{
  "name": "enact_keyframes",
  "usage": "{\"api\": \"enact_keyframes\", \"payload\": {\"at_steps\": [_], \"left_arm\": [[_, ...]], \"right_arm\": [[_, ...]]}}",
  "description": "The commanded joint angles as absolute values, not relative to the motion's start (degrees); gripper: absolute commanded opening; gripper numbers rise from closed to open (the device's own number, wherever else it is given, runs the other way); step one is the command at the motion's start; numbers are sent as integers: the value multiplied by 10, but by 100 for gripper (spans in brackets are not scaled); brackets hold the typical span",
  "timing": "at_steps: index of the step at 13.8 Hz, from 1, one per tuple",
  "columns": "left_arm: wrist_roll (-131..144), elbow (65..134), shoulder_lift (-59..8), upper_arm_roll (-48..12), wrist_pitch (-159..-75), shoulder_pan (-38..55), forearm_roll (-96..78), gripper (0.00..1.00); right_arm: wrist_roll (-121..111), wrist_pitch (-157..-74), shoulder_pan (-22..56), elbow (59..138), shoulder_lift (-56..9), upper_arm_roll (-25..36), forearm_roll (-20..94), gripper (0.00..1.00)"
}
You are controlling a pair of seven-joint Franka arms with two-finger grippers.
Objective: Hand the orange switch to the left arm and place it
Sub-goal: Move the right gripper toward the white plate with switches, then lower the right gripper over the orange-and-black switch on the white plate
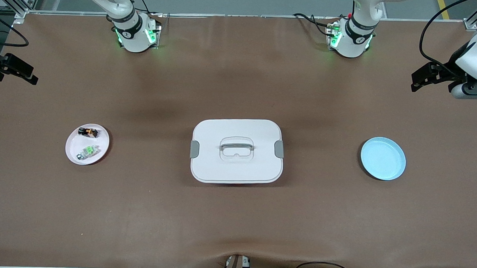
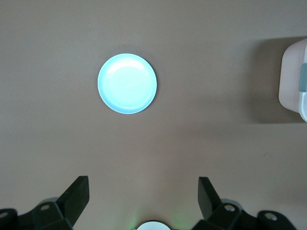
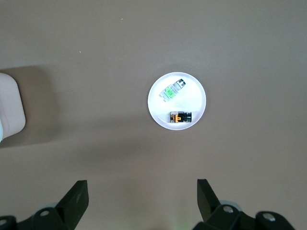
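You are looking at a brown table, nothing begun. The white lidded box is sitting mid-table between a pale blue plate and a white plate holding the black-and-orange switch beside a green-and-white component. The right gripper and left gripper are hovering high, jaws apart. Next, I judge, you are lowering the right onto the switch.

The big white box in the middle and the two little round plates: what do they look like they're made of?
The box looks like matte white plastic: moulded rounded corners, grey side clips, a clear-grey handle. The blue plate seems glossy plastic or melamine, with a soft sheen in the left wrist view, though glazed ceramic is possible. The white plate, holding two small components, looks alike: smooth, thin-rimmed, probably plastic.
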State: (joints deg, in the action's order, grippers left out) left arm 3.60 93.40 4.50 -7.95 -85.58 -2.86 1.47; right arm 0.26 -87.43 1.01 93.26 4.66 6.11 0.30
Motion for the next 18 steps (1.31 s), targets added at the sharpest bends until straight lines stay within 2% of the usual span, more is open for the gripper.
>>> {"api": "enact_keyframes", "payload": {"at_steps": [1,6,8,11,18], "left_arm": [[29,930,50,-82,-846,-29,8,100],[28,925,50,-84,-843,-26,7,100],[29,925,49,-87,-843,-24,7,100],[29,925,48,-89,-843,-27,8,100],[30,925,41,-85,-862,-32,13,100]], "right_arm": [[3,-866,11,921,41,59,2,100],[3,-865,18,926,24,56,2,100],[5,-839,18,927,-1,57,-1,100],[2,-844,30,930,-34,56,-52,100],[0,-1032,6,1090,-33,59,-85,100]]}}
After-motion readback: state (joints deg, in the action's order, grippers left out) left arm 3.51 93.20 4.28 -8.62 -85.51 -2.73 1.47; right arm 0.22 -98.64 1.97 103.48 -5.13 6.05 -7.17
